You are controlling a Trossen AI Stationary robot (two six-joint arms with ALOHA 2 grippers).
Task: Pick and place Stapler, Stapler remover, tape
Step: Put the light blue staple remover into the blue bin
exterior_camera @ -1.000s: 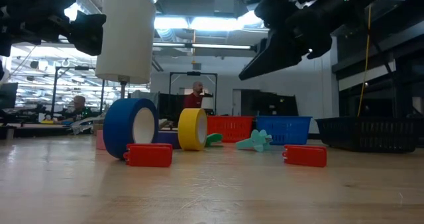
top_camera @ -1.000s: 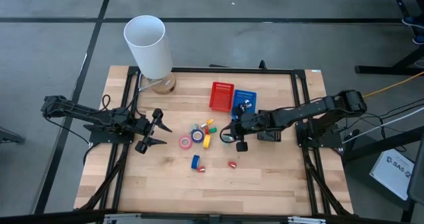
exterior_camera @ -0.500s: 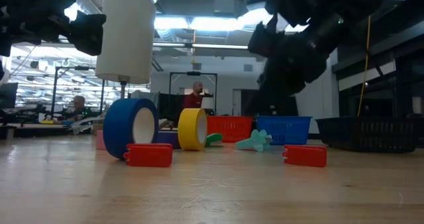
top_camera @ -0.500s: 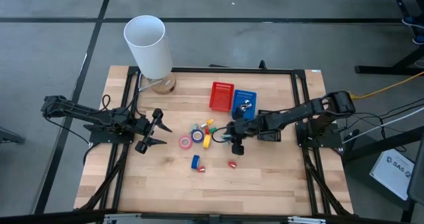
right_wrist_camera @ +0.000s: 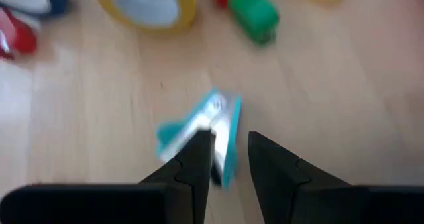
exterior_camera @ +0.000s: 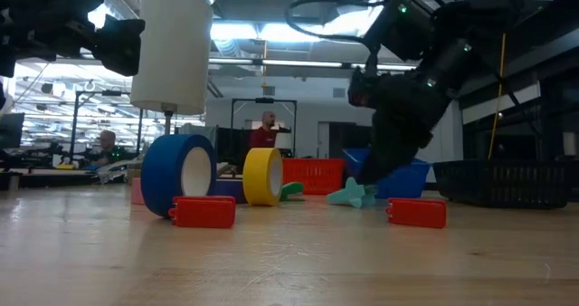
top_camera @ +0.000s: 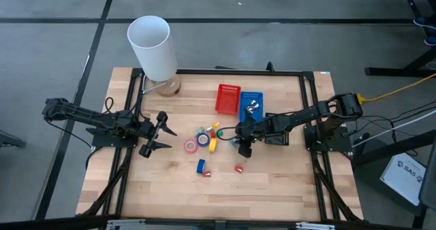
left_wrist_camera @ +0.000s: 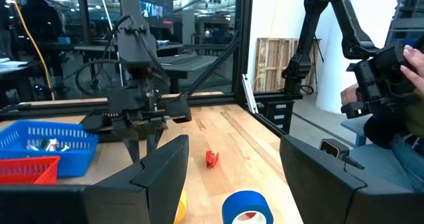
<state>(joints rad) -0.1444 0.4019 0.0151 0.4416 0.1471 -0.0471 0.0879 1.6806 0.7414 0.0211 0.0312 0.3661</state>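
Observation:
A teal stapler remover point(right_wrist_camera: 199, 132) lies flat on the wooden table point(top_camera: 286, 189), also seen in the low view point(exterior_camera: 349, 195). My right gripper point(right_wrist_camera: 230, 151) slants down over it, open, a finger on each side of its near end. Rolls of tape lie at the table's middle: blue point(top_camera: 201, 166), yellow point(top_camera: 212, 145), pink point(top_camera: 190, 146). Two small red staplers point(top_camera: 239, 168) point(top_camera: 207, 173) rest on the table nearer the front edge. My left gripper point(top_camera: 161, 131) waits open and level at the left. My right gripper comes at the teal stapler remover's near end point(right_wrist_camera: 224, 166) from above, slanting down. One finger point(right_wrist_camera: 199, 156) overlaps the remover in the wrist view. Whether the fingers touch it, I cannot tell. The remover lies on the table.
A red basket point(top_camera: 228, 98) and a blue basket point(top_camera: 251, 104) stand side by side at the far middle. A tall white cylinder point(top_camera: 153, 46) stands at the far left corner. A green piece point(right_wrist_camera: 255, 12) lies beyond the remover. A person's hand point(left_wrist_camera: 411, 58) shows off the table.
My right gripper has sunk from well above the table down onto the spot of the teal stapler remover, rolling about its own pointing line as it went. The remover and the tape rolls have stayed where they were.

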